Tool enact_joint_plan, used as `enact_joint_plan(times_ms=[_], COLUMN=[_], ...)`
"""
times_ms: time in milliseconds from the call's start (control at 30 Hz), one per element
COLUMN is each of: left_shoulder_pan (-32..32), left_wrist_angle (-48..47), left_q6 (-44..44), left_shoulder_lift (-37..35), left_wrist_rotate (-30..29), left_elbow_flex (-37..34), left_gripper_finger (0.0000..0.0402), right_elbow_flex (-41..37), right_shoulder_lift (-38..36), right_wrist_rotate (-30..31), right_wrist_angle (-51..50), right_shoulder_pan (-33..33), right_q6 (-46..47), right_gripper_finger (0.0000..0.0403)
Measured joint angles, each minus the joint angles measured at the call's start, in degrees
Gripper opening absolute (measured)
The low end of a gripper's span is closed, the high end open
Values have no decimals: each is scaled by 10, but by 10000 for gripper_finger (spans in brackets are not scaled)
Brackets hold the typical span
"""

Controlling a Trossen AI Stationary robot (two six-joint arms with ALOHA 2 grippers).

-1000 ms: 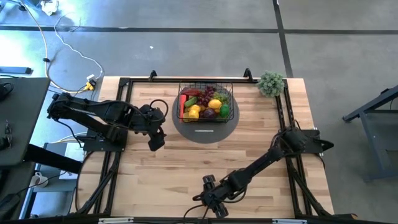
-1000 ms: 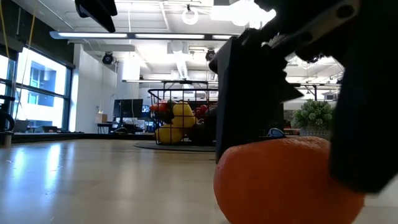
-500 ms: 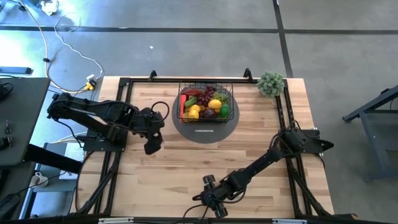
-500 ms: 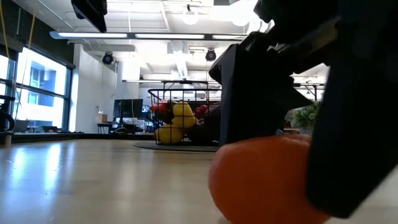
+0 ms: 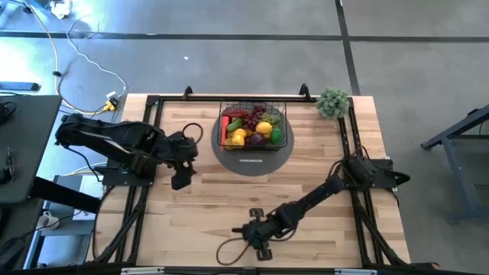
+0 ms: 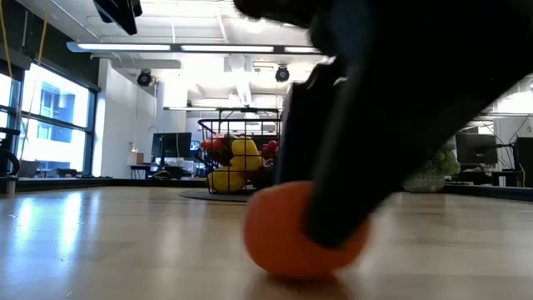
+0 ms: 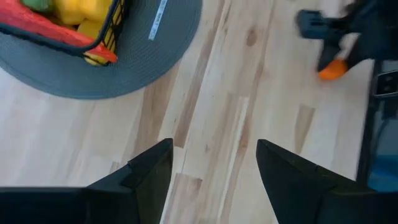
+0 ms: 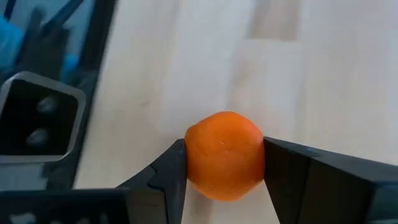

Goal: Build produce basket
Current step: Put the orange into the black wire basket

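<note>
A round orange fruit (image 8: 225, 155) sits on the wooden table near its near edge, and my right gripper (image 5: 252, 233) is shut on it. In the low view the fruit (image 6: 283, 242) rests on the table, partly hidden by a dark finger. The black wire basket (image 5: 252, 126) stands on a round grey mat (image 5: 229, 162) at the far middle, filled with yellow, red, purple and green produce. My left gripper (image 7: 214, 146) hangs open above bare wood left of the mat, holding nothing. My right gripper pinches the orange fruit by its two opposite sides (image 8: 191, 163) between its two fingers. The fingers (image 8: 165, 177) slant down at it from the table's right. The fruit's underside (image 6: 287, 268) rests on the table.
A bushy grey-green potted plant (image 5: 333, 101) stands at the far right corner. A black frame (image 5: 153, 103) runs around the tabletop. Bare wood lies between the mat and the near edge.
My right gripper's fingers have closed in onto the orange fruit's two sides while the wrist has rolled. The fruit has slid a little along the table toward its left edge.
</note>
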Motion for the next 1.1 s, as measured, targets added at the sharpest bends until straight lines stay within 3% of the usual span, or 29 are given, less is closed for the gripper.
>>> enact_joint_plan(times_ms=[300, 800, 1100], left_shoulder_pan=[-11, -27, -27], left_wrist_angle=[24, 184, 263], left_q6=[-34, -61, -38], left_shoulder_lift=[-112, -330, -442], left_wrist_rotate=[0, -2, -20], left_elbow_flex=[-90, -285, -387], left_gripper_finger=[198, 193, 193], right_elbow_flex=[0, 0, 0], right_shoulder_lift=[-28, -62, -123], right_wrist_rotate=[56, 106, 180], right_wrist_angle=[-48, -57, -55], right_shoulder_pan=[-37, -126, -171], right_q6=[23, 121, 147], right_gripper_finger=[147, 147, 147])
